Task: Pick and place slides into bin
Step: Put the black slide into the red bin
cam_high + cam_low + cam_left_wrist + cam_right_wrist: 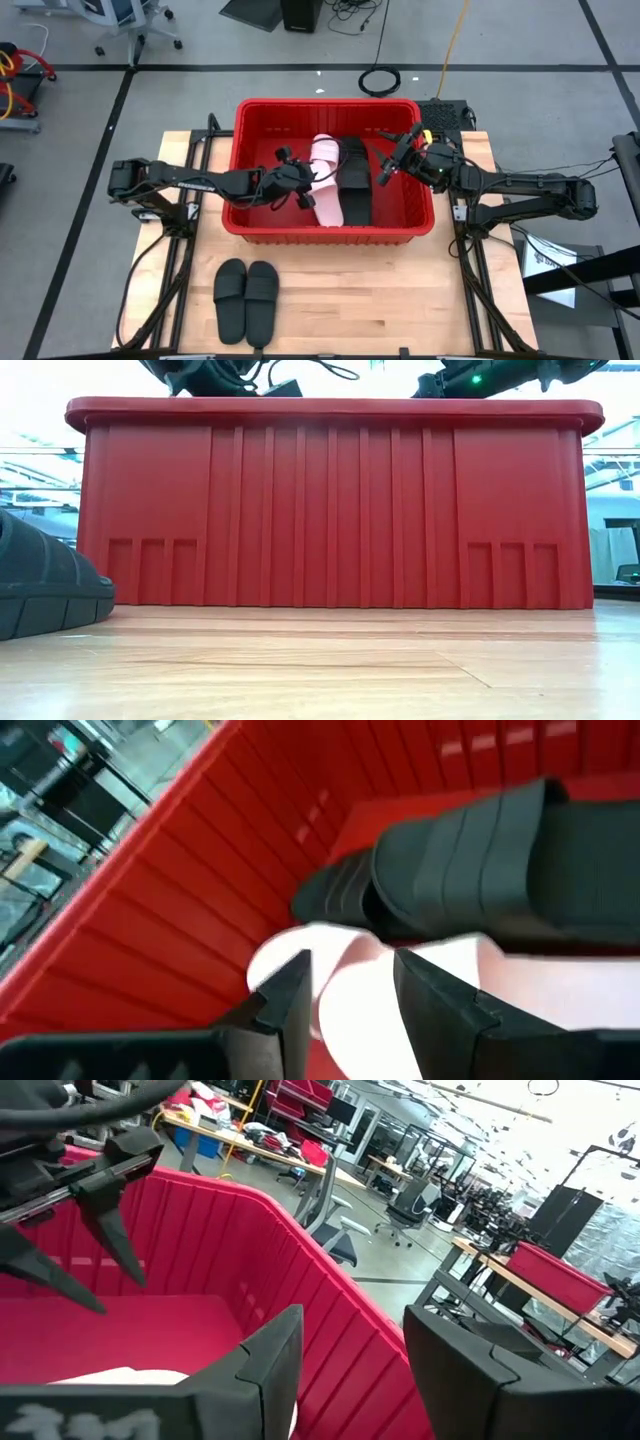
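Inside the red bin (405,225): two pale pink slides (326,185) lying lengthwise near the middle, with two black slides on the side toward the right arm. Two more black slides (247,297) left outside, side by side on the surface (400,300) in front of the bin, nearer its left corner. Other slides not visible from here.

Likely light and foamy, springy in the strap, matte enough not to slip; best taken by pinching the wide strap or the sole's edge.

Left gripper (297,182) down inside the bin, just above the pink slides, jaws partly open and empty. Right gripper (392,165) hanging over the bin's far right part, jaws partly open and holding nothing.

Pale wooden surface under the bin, grey floor around it, cables behind; beyond, desks, office chairs and more red tubs
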{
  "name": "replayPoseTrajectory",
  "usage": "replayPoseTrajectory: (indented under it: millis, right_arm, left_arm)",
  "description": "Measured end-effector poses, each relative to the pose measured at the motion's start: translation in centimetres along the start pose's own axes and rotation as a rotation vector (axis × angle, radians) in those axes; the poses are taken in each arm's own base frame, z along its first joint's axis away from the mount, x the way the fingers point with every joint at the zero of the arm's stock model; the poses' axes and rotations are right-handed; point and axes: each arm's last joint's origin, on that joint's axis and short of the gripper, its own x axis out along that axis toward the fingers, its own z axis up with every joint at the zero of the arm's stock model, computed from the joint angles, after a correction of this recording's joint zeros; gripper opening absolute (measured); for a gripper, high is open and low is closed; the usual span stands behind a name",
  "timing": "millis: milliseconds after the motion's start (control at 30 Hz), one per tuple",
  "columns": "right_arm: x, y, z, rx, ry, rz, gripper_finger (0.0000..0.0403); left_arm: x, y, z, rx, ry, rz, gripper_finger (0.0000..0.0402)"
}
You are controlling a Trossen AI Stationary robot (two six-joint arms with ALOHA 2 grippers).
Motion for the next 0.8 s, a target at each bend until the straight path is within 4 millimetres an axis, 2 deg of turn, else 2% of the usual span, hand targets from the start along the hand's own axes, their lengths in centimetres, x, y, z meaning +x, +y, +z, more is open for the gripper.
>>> replayPoseTrajectory:
  millis: [233,467,633,800]
  right_arm:
    - [0.0,0.0,0.0,0.008,0.002,0.0,0.0164]
    - [-0.1,0.2,0.1,0.038,-0.002,0.008,0.0164]
    - [-0.3,0.6,0.4,0.08,-0.032,0.058,0.0164]
    - [-0.7,1.5,1.0,0.149,-0.1,0.185,0.0164]
  left_arm:
    - [-1.4,0.3,0.0,0.016,0.021,-0.003,0.0143]
    - [-3.7,1.1,0.9,0.018,-0.025,0.004,0.0143]
    - [-6.1,1.7,1.5,0.017,-0.072,-0.01,0.0143]
    - [-8.8,1.6,1.8,0.025,-0.102,-0.004,0.0143]
